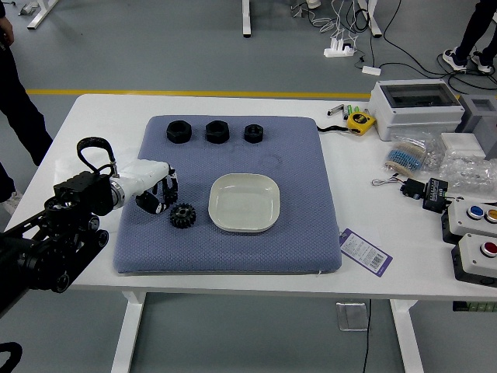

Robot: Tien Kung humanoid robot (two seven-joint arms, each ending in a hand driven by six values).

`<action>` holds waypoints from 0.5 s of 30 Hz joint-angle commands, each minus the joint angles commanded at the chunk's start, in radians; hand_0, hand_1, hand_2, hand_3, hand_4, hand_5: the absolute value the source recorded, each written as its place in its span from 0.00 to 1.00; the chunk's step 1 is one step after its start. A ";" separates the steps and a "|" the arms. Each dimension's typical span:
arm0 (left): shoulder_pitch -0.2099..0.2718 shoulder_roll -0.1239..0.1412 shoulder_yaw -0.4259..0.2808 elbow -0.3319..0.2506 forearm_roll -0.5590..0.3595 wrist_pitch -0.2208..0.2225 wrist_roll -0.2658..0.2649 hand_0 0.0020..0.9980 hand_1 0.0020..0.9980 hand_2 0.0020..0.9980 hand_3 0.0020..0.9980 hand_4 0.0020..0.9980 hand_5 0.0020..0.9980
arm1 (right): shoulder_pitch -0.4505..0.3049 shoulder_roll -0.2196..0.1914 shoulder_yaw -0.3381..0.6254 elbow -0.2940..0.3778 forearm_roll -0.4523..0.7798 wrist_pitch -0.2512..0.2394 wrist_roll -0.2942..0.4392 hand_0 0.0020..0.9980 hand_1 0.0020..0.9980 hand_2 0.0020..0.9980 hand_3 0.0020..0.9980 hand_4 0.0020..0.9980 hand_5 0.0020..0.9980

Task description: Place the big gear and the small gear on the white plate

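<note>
The robot's left hand [147, 180] was reached in from the left of the frame, held over the left part of a blue mat [233, 256]. Whether it was apart, together or clamped on something could not be told, dark parts being seen against dark. A black toothed gear [182, 216] was seen lying on the mat, left of centre in the frame, between the hand and the white plate [244, 203]; by its look, it may have been the big one. Three black round parts [217, 132] were lined up along the mat's far edge. A yellow tape measure [360, 121] was seen at upper right, and a person's hand [6, 31] was lowered at the upper left edge.
</note>
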 joint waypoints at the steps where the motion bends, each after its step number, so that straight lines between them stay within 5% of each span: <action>1: 0.000 0.000 -0.002 0.003 -0.007 0.002 0.000 0.56 0.43 0.48 0.55 0.71 0.00 | 0.000 0.000 0.000 0.000 0.000 0.000 0.000 0.66 0.65 0.74 0.60 0.80 0.72; 15: 0.014 -0.006 -0.030 0.034 -0.066 0.030 -0.008 0.50 0.38 0.45 0.56 0.75 0.00 | -0.005 0.000 0.003 0.001 -0.007 -0.001 0.000 0.66 0.65 0.73 0.60 0.79 0.72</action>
